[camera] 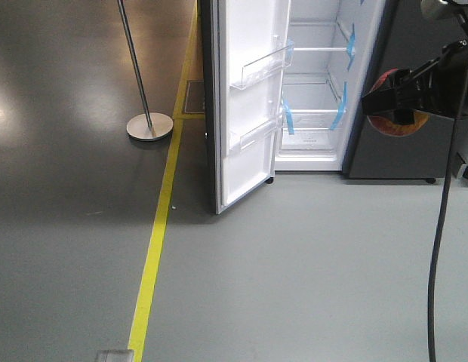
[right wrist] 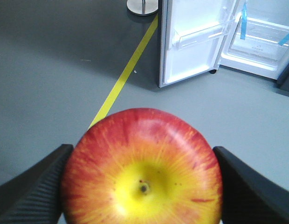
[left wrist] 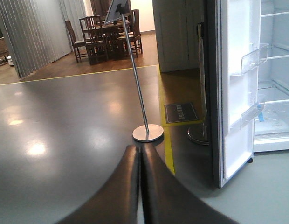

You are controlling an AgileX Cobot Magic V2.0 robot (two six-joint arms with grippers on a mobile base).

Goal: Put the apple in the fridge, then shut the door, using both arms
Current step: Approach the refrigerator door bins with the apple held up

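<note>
My right gripper [right wrist: 142, 186] is shut on the red and yellow apple [right wrist: 142, 168], which fills the lower half of the right wrist view. In the front view that gripper [camera: 400, 102] hangs at the right, level with the fridge's middle shelves, the apple [camera: 396, 127] showing under it. The fridge [camera: 317, 83] stands open with white shelves and blue tape strips. Its door [camera: 245, 98] is swung wide toward me, bins facing right. My left gripper [left wrist: 140, 154] is shut on nothing, low over the grey floor left of the door [left wrist: 235, 88].
A metal sign stand [camera: 149, 124] with a round base stands left of the door. A yellow floor line [camera: 155, 256] runs from there toward me. A black cable [camera: 441, 226] hangs at the right. A second post base [left wrist: 199, 135] sits behind the door. Chairs and a table [left wrist: 107, 32] stand far back.
</note>
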